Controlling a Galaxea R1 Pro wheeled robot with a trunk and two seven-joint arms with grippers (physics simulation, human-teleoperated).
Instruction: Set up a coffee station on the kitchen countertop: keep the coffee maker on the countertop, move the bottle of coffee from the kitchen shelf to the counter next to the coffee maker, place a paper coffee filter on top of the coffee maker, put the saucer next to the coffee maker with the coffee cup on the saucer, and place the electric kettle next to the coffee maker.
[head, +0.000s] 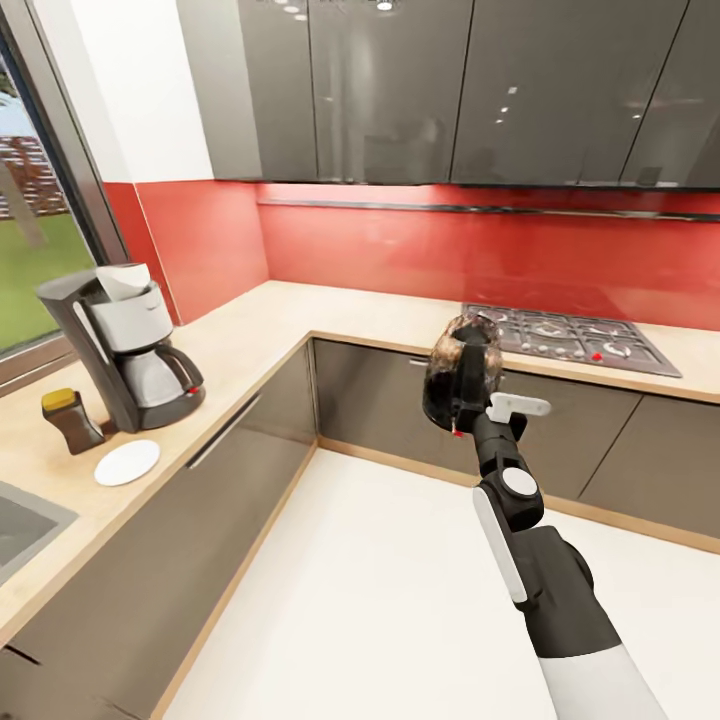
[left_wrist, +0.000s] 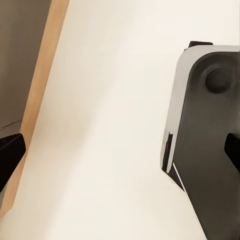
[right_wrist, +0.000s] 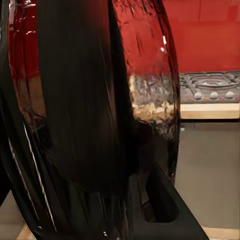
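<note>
Right gripper (head: 462, 398) closed on the electric kettle (head: 462, 372), held in the air by its black handle before the hob (head: 570, 338), coffee maker (head: 128, 345) on the worktop (head: 240, 345), white paper filter (head: 124, 281) on top, bottle of coffee (head: 70, 418) and bare saucer (head: 127, 462) just beside, label unreadable, left fingers (left_wrist: 10, 155) over the floor, opening impossible to tell.

A home kitchen; an L-shaped countertop (head: 270, 320) over grey cabinets (head: 380, 395), red backsplash (head: 450, 250). A hob (head: 570, 338) and sink (head: 20, 530) are inset; a window (head: 30, 270) shows lawn.
</note>
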